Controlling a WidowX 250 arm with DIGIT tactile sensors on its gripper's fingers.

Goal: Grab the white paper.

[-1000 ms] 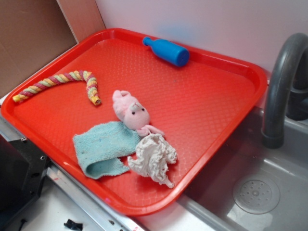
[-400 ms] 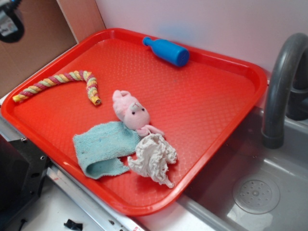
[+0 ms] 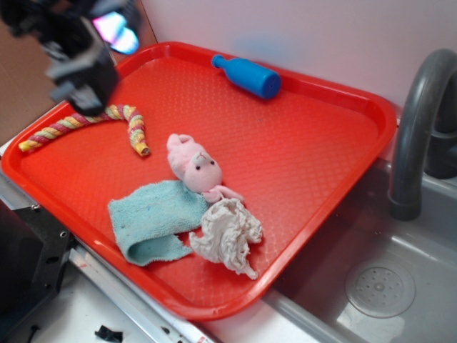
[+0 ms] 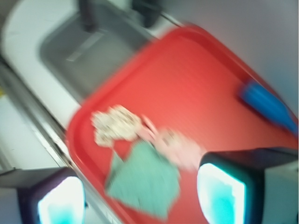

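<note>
Pincer (image 3: pixel 91 61) swung in over tray (image 3: pixel 314 150) corner, spread wide, empty; white paper (image 3: pixel 227 234) untouched.

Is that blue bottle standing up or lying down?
Lying down. The blue bottle rests on its side near the far rim of the red tray, its neck pointing left.

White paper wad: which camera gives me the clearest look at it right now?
The exterior view. The white paper is sharp there, crumpled on the red tray, against the pink bunny and teal cloth. The wrist view shows only a pale blur.
</note>
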